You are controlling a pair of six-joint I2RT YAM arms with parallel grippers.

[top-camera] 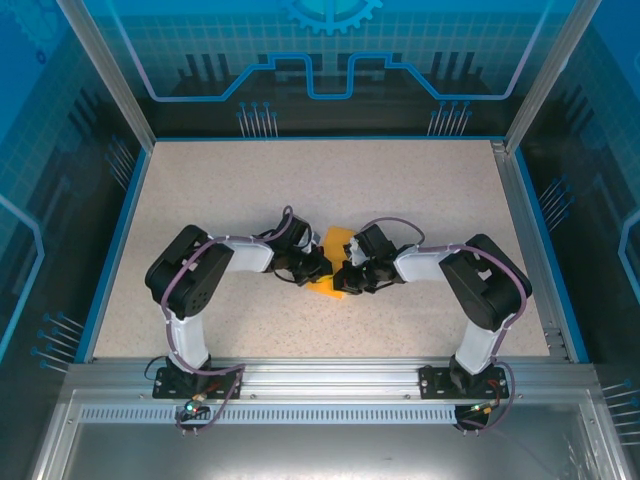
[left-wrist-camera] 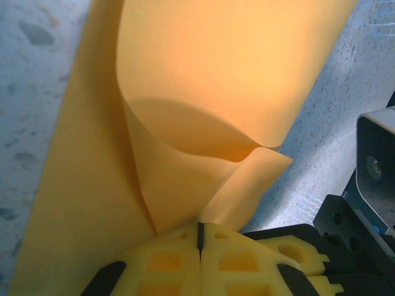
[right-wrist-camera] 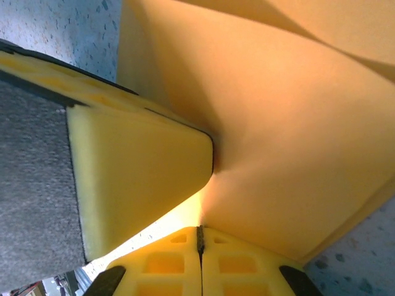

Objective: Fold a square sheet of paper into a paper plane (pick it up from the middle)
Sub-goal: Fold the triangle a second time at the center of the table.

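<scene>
Looking from above, the left gripper (top-camera: 316,268) and right gripper (top-camera: 347,277) meet at the centre of the surface (top-camera: 200,200), with the paper (top-camera: 337,243) between them, equally near both. Left wrist: the gripper (left-wrist-camera: 200,237) is clenched on a raised paper (left-wrist-camera: 203,74) fold. Right wrist: the gripper (right-wrist-camera: 200,237) pinches the same paper (right-wrist-camera: 296,154).

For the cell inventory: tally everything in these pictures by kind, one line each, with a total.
Paper sheet, orange-yellow: 1
Arms: 2, left arm and right arm
Claws: 2, left claw and right claw, both shut on the sheet
Total: 5
</scene>
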